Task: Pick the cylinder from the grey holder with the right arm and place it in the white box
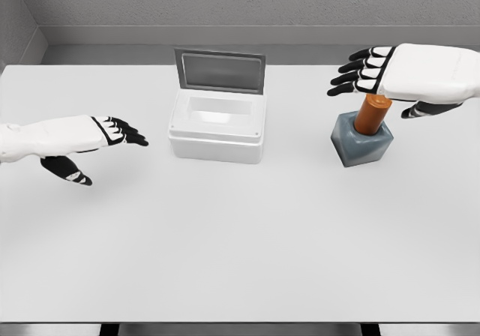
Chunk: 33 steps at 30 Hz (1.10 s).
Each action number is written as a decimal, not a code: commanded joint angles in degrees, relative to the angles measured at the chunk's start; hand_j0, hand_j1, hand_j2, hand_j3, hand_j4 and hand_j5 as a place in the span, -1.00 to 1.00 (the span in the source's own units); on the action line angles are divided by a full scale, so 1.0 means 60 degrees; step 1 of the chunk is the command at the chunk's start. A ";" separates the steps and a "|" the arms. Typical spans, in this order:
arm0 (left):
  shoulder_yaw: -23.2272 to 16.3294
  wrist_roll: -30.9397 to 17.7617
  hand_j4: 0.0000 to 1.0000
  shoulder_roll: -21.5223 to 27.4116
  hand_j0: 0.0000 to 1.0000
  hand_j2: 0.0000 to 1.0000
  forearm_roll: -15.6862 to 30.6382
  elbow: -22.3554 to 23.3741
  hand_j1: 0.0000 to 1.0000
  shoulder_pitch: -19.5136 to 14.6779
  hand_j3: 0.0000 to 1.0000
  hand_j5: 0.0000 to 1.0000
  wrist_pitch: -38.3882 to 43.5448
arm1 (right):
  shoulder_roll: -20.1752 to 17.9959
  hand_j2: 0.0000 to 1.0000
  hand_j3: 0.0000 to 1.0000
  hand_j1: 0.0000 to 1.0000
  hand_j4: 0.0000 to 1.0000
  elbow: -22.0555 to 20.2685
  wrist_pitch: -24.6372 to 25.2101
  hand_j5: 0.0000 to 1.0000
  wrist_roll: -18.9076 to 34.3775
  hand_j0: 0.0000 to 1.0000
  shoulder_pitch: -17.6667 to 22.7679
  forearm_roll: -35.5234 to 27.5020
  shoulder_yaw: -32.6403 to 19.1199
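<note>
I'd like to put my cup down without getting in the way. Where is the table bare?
The whole near half of the table is bare, as is the strip between the white box and the grey holder. It is crowded at the holder, where the right hand hovers over the cylinder, and beside the left hand.

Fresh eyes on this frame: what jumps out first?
The orange cylinder standing tilted in the grey holder at right, with the right hand open just above it. At centre sits the white box, lid up. The left hand hovers open at far left.
</note>
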 commanded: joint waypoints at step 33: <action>-0.2266 -0.0454 1.00 -0.1938 1.00 1.00 0.7795 0.4511 1.00 -0.1289 1.00 1.00 0.2518 | 0.1424 1.00 1.00 1.00 1.00 0.2686 0.0027 1.00 -0.0005 1.00 0.0000 0.1174 0.0706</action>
